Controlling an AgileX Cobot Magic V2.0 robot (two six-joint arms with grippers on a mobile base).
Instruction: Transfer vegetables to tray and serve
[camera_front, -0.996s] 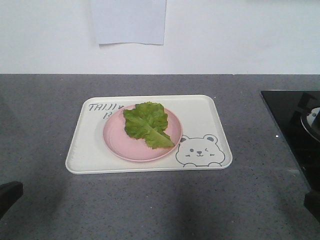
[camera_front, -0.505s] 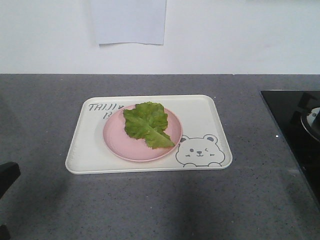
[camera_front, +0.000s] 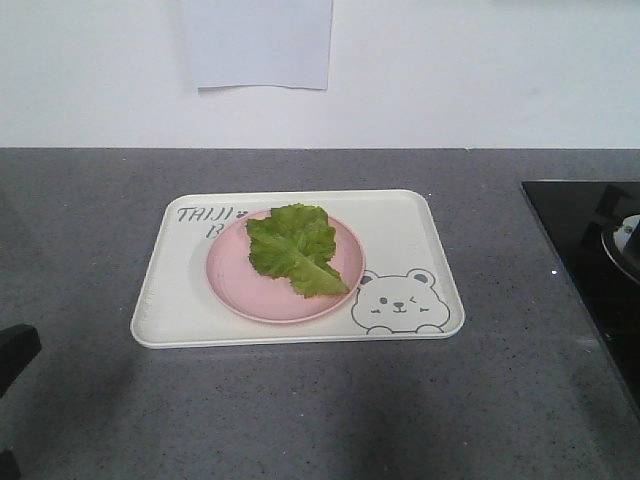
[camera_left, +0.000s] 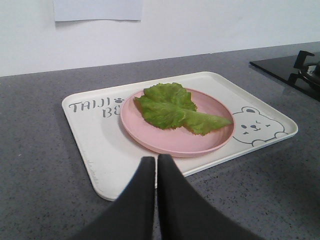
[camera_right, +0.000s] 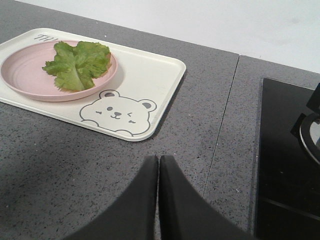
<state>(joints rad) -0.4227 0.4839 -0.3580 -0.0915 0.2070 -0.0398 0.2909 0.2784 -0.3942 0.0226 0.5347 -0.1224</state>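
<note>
- Left gripper (camera_left: 156, 162): fingers pressed together, nothing held; seen at bottom centre of left wrist view, tips just short of the tray's near edge.
- Right gripper (camera_right: 158, 161): fingers also closed, empty; seen at bottom centre of right wrist view, over bare counter (camera_right: 75, 165), apart from the tray.
- Lettuce (camera_front: 295, 248): laid flat on the pink plate (camera_front: 240, 285), stem end toward lower right of front view.
- Plate is set on the tray (camera_front: 410, 235), left of centre, partly covering the lettering.
- Bear face is printed at the tray's lower right corner.
- Hob (camera_front: 580, 240) is seen at right edge of front view.
- Paper (camera_front: 258, 42) is fixed to the wall, top of frame.
</note>
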